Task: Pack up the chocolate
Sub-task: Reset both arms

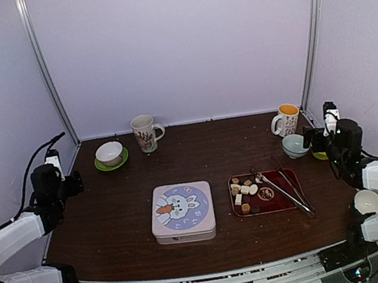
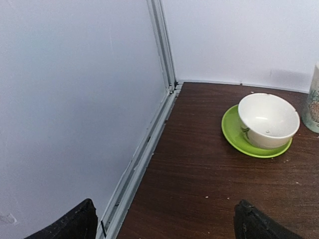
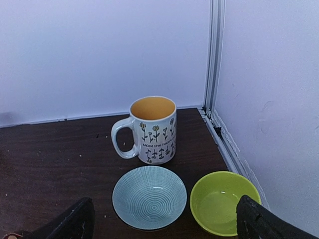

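Observation:
The chocolate is a cluster of small white, tan and dark pieces on the left half of a dark red tray, right of the table's centre. Long metal tongs lie slantwise across the tray's right side. A closed tin with a rabbit lid sits left of the tray. My left gripper hovers open at the table's left edge, empty. Over at the right edge, my right gripper is open too, with nothing between its fingers.
A white bowl on a green saucer and a patterned mug stand at the back left. A flowered mug, a blue striped bowl and a green bowl sit at the back right. A white bowl lies by the right arm.

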You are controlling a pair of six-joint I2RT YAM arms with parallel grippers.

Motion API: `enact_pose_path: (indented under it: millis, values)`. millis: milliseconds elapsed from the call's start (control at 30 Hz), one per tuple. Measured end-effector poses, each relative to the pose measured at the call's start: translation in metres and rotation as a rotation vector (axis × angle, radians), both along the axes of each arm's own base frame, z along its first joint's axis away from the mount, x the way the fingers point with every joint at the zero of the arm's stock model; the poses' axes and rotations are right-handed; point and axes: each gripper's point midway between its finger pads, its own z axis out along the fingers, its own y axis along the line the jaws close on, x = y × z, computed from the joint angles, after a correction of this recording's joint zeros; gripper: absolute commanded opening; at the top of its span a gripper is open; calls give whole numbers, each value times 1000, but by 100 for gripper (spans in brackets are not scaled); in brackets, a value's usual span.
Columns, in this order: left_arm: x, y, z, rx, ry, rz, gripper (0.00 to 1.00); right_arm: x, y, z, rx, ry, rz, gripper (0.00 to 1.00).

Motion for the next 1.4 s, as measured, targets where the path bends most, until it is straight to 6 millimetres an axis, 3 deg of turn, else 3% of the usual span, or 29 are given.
enact_pose_path:
  millis: [133, 300, 467, 567, 900, 1400]
  values:
    - [3, 20, -20, -3, -10, 29, 98, 3, 1, -29, -28, 40, 31, 99]
    - [13, 26, -32, -12, -23, 6, 98, 8, -1, -43, -59, 15, 31, 100]
    - [24, 24, -27, -21, -70, -44, 97, 16, -7, -44, -73, -46, 13, 100]
    - [29, 20, -26, -18, -85, -78, 98, 18, -8, -55, -77, -31, 10, 100]
    - [47, 2, -43, 3, -98, -206, 98, 19, -10, -42, -74, -88, -4, 100]
    - [50, -3, -32, 20, -145, -240, 98, 19, -11, -37, -72, -109, -11, 100]
